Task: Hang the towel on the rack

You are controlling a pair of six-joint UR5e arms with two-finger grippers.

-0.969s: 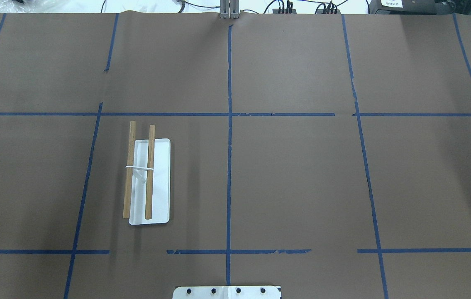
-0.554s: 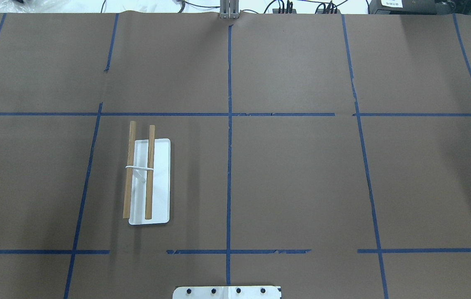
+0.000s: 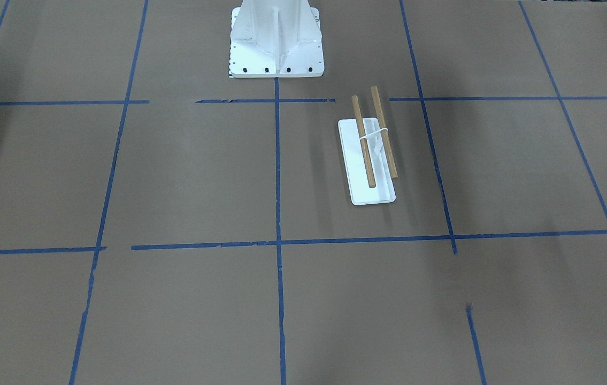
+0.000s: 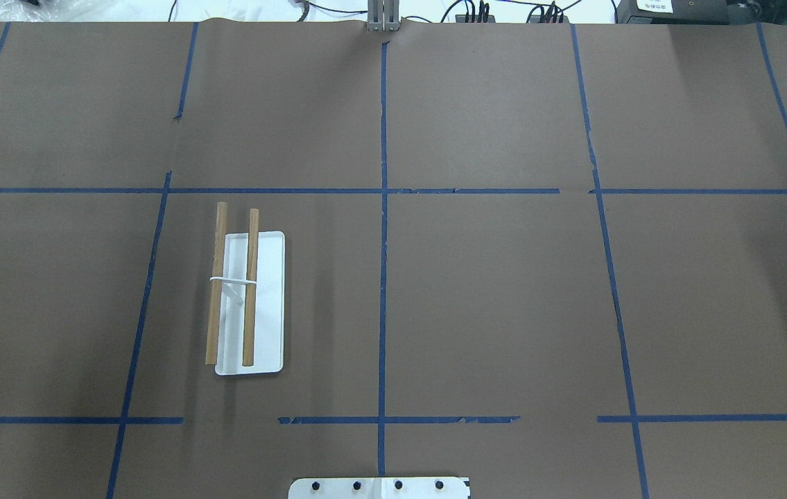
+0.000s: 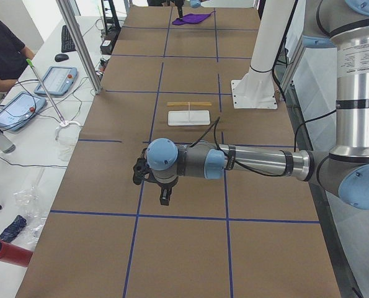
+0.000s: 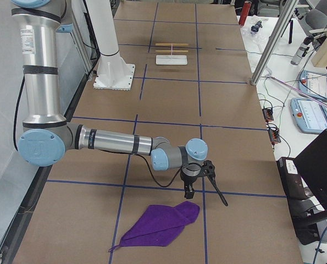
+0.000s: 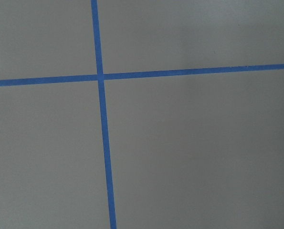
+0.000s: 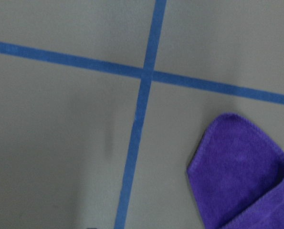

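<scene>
The right arm [image 6: 114, 144] was the nearer one; the rack [image 4: 267, 312] stood well apart, on the left half; the towel [image 6: 159, 225] lay flat, long axis slanted, just beside the right gripper [image 6: 203, 191], toward the table's end; whether that claw was released or clenched could not be told.

Nothing legible in any view: no brand, number or sign that can be read.
Only candidates are the labels on the robot arms and a white label [image 4: 653, 5] on a black box [image 4: 702, 10] just past the far edge of the bench [image 4: 504, 312], toward its far right corner. The print is too small to read.
The pendant screens [image 5: 55, 81] past the bench's far edge are blurred and unreadable.
</scene>
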